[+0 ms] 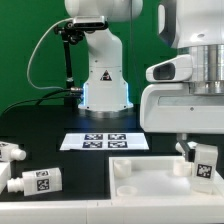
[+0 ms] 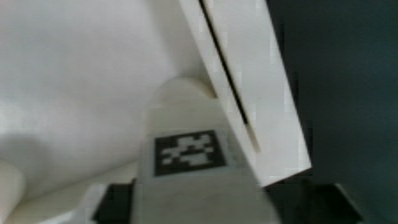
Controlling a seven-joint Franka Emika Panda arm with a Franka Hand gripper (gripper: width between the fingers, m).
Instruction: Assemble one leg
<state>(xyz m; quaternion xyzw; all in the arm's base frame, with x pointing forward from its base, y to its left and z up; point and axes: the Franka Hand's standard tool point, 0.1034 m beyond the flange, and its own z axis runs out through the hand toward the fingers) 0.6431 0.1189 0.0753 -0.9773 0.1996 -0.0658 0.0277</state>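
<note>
My gripper [image 1: 203, 168] is shut on a white leg [image 1: 203, 163] with a black-and-white tag and holds it upright over the near right corner of the white tabletop piece [image 1: 150, 180]. In the wrist view the leg [image 2: 192, 140] runs out from between my dark fingers [image 2: 118, 202], tag facing the camera, its far end against the tabletop's raised rim [image 2: 240, 70]. Two more legs lie on the black table at the exterior view's left, one nearer the front [image 1: 38, 181] and one behind it [image 1: 10, 152].
The marker board [image 1: 104, 141] lies flat in front of the arm's base [image 1: 105, 85]. A dark stand with a cable [image 1: 67, 50] rises at the back left. Green backdrop behind.
</note>
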